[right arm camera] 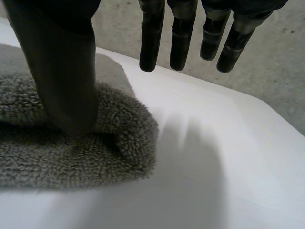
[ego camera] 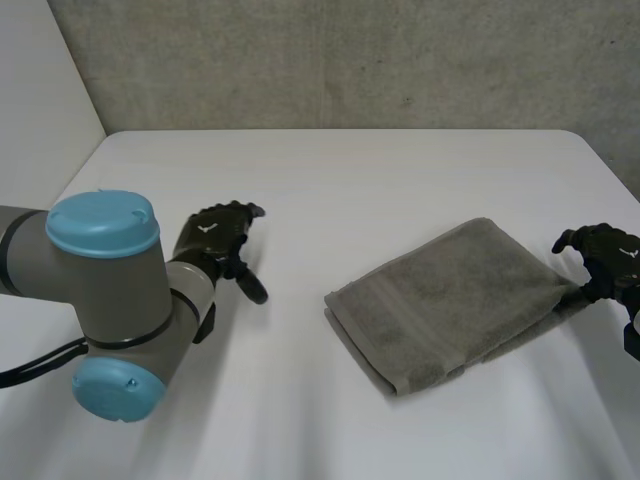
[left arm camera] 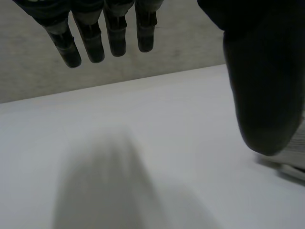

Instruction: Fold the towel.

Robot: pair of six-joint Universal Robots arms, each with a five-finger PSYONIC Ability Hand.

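The right hand is released. In its wrist view the fingers hang straight and spread, clear of the cloth and holding nothing. Its thumb pokes in between the towel's layers at a corner. In the head view this hand sits at the towel's 3 o'clock corner, near the table's right edge. A small white mark shows on its back, too small to read.

The towel is grey terry and lies folded on the white table, toward 4 o'clock from the table's middle. Its long sides run from 8 o'clock to 2 o'clock. A woven band crosses it near the 9 o'clock end, and layered edges show along the side nearest the robot.

The left hand is relaxed too. In its own wrist view its fingers are straight, the thumb stands apart from them, and bare table lies under the palm. In the head view it is at 9 o'clock from the towel, well apart from it. Its back carries a like white mark, also unreadable. The left arm, grey with light-blue caps, comes in from 8 o'clock. A grey concrete wall stands behind the table at 12 o'clock.
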